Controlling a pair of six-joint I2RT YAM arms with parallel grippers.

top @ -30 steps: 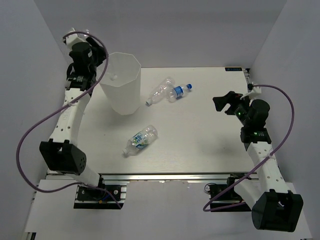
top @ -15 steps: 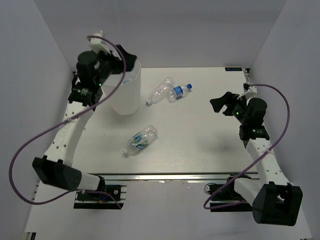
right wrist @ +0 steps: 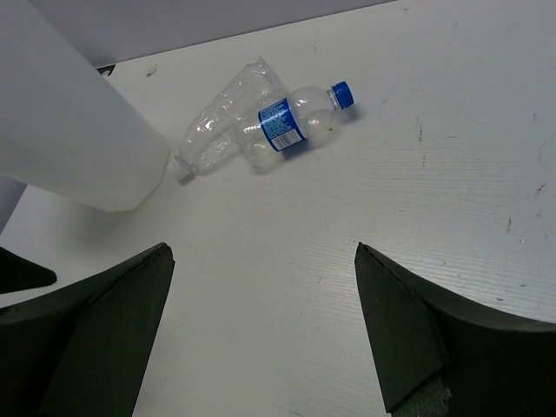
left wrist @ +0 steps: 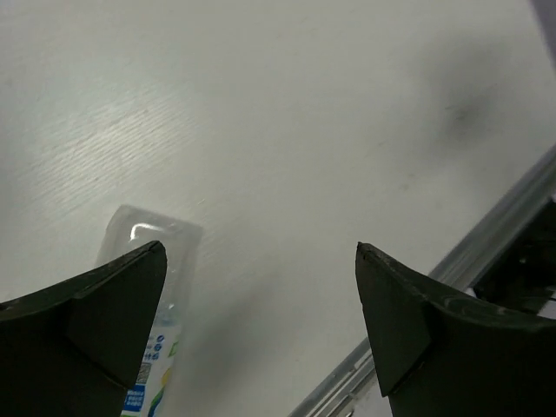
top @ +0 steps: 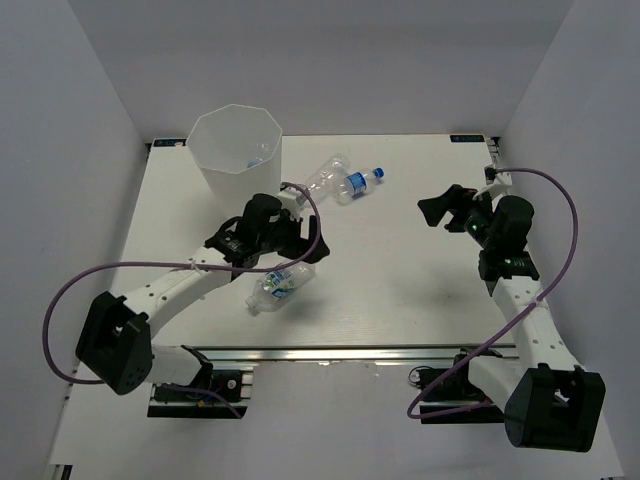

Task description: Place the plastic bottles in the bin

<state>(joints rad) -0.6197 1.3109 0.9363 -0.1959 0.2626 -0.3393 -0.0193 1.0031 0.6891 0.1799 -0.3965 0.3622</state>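
The bin (top: 235,150) stands at the back left; a bottle (top: 257,156) with some blue on it lies inside. Two bottles lie together at the back centre: a crushed clear one (top: 322,184) and one with a blue label and cap (top: 358,182). A third bottle (top: 282,278) lies near the front. My left gripper (top: 305,240) is open and empty just above and behind it. In the left wrist view that bottle (left wrist: 152,269) is partly behind the left finger of the gripper (left wrist: 259,252). My right gripper (top: 440,203) is open and empty at the right.
The right wrist view shows the bin's wall (right wrist: 69,122), the crushed bottle (right wrist: 217,130) and the blue-label bottle (right wrist: 282,122) ahead of the open gripper (right wrist: 261,252). The table's metal front rail (left wrist: 486,226) runs well in front of the left gripper.
The left arm swung from the bin's rim down to the table centre, over the front bottle. A bottle now shows inside the bin. The right arm barely moved.
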